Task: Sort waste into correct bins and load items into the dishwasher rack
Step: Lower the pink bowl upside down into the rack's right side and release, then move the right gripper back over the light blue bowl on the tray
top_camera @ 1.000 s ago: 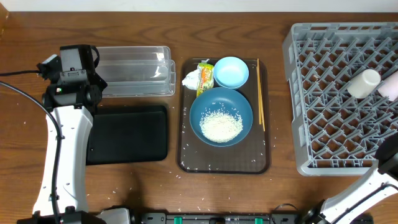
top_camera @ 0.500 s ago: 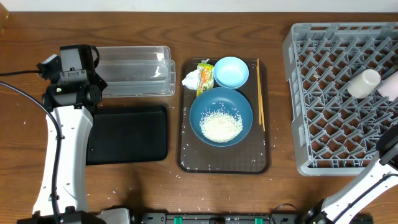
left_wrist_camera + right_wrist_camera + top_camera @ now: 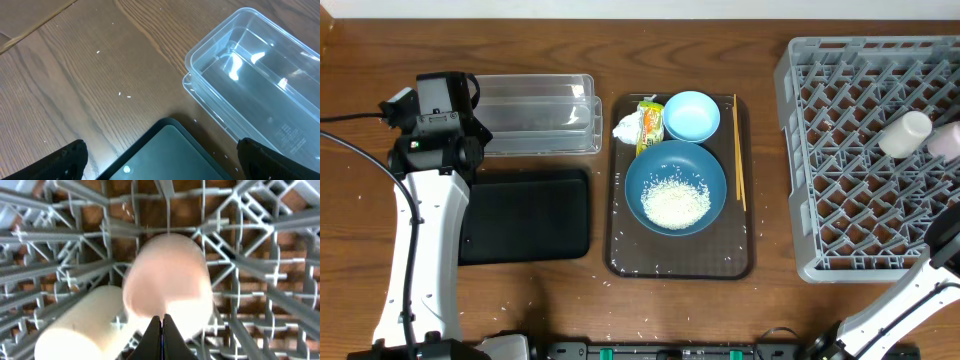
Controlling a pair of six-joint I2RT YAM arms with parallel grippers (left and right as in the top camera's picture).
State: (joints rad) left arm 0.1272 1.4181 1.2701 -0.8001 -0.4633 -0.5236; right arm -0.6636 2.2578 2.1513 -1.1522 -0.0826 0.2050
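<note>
On the brown serving tray point(image 3: 616, 255) lie a crumpled white tissue point(image 3: 626, 127), a yellow-green wrapper point(image 3: 649, 124), a small light-blue bowl point(image 3: 691, 115), thin chopsticks point(image 3: 738, 150) and a large blue bowl point(image 3: 675, 187) holding rice point(image 3: 675, 205). The clear tub point(image 3: 535, 113) and black tray point(image 3: 525, 215) sit at the left. My left gripper point(image 3: 175, 162) is open over the black tray's corner point(image 3: 170, 150), beside the tub point(image 3: 250, 75). The grey rack point(image 3: 850, 150) holds a white cup point(image 3: 905, 133) and a pinkish cup point(image 3: 947, 141). My right gripper point(image 3: 161, 318) is shut, tips against the pinkish cup point(image 3: 167, 280), white cup point(image 3: 80, 325) beside it.
Loose rice grains are scattered on the serving tray and on the wood by the table's front edge point(image 3: 620, 335). The left arm point(image 3: 420, 230) stands along the left side. Part of the right arm point(image 3: 945, 245) shows at the rack's front right corner.
The right arm has shifted slightly at the right edge, and the pinkish cup has moved a little in the rack. The left arm and the tray's things have not moved.
</note>
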